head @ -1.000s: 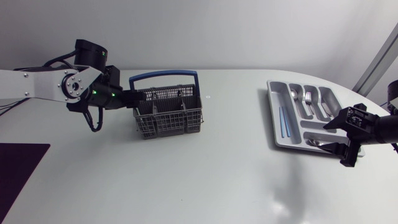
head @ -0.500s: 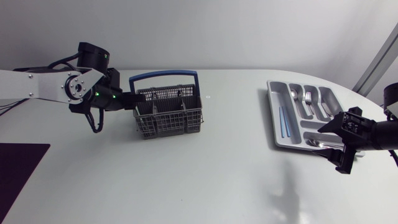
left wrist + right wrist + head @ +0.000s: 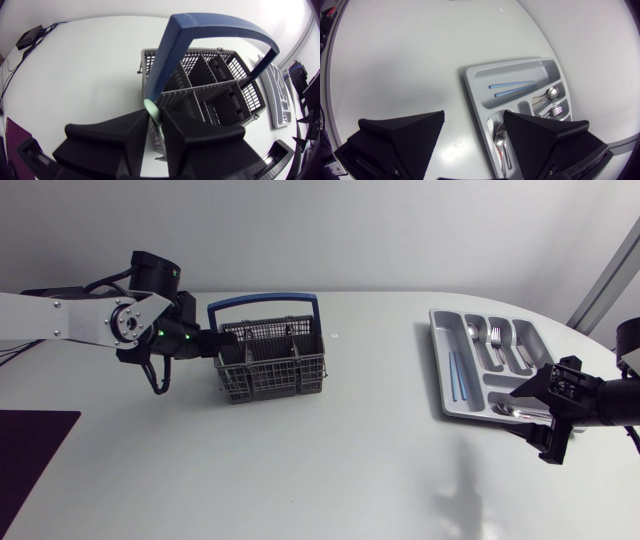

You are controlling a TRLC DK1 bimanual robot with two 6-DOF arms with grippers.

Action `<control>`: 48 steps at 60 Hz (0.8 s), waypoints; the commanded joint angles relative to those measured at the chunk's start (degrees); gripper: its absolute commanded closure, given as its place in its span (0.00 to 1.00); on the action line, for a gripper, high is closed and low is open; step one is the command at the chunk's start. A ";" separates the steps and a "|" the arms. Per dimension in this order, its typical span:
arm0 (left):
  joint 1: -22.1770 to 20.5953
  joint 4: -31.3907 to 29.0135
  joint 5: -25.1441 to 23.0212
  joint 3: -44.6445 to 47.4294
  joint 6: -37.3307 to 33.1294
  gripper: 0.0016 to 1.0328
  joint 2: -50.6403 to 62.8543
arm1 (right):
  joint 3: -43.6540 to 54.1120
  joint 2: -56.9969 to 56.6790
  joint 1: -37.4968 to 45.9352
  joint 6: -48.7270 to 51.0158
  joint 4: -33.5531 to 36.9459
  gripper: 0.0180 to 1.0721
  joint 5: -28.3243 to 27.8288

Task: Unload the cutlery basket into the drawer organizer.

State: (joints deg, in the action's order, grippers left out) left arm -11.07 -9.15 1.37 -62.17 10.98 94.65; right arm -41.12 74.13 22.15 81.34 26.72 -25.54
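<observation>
Fingers [image 3: 110, 145] of the left gripper [image 3: 155, 120] are pinched on a pale green utensil [image 3: 152, 107]. It stands at the gripper-side wall of the grey cutlery basket [image 3: 270, 375], under its blue handle [image 3: 215, 25]. It looks light, slim and smooth, probably plastic, so a hold low on the stem should stop it pivoting. Far across the table, the right gripper [image 3: 522, 410] hangs spread and empty beside the drawer organizer [image 3: 440, 350].
</observation>
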 commanded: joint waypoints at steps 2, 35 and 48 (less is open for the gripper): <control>-0.44 0.53 0.22 1.26 1.50 0.87 0.01 | 1.92 -0.65 -0.53 -0.48 -0.62 0.19 -0.21; -8.18 6.51 2.85 8.30 -5.01 0.95 -11.24 | 3.42 -2.94 -1.23 -0.48 -0.62 0.19 -0.04; -13.45 8.62 4.61 8.38 -11.77 0.95 -20.12 | 2.36 -7.59 -4.22 -4.26 2.02 0.18 -0.21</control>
State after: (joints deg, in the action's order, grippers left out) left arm -23.42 -1.50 5.28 -54.35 2.35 78.85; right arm -39.13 68.55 19.33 79.55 27.07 -25.52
